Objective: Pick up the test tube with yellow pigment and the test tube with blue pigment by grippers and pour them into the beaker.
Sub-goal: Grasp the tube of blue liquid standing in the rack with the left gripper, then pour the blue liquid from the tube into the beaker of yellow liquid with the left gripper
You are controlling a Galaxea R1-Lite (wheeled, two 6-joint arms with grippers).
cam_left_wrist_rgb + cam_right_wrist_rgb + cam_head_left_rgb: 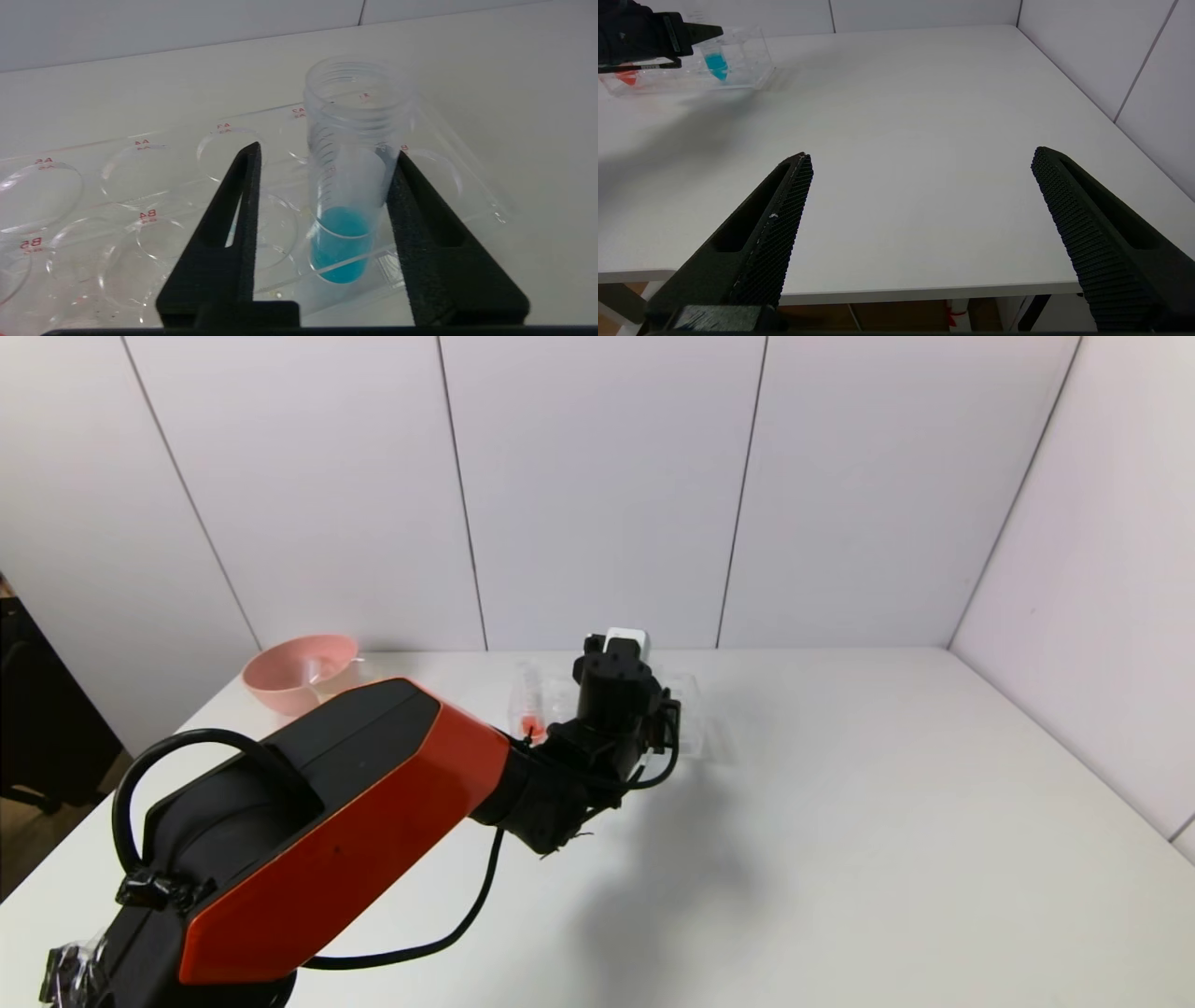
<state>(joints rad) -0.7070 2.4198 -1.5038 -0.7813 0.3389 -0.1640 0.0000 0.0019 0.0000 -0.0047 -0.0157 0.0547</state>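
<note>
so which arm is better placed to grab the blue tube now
Left. The left hand is at the clear rack, open, with the test tube with blue pigment between its fingers. The right hand is open too, but far off near the table's front edge.

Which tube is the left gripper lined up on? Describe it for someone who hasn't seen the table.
Find the clear many-holed rack at the table's far edge. The test tube with blue pigment stands in its second hole from the right, between the open fingers of the left gripper. Its liquid is bright blue; the other tube in sight holds red.
</note>
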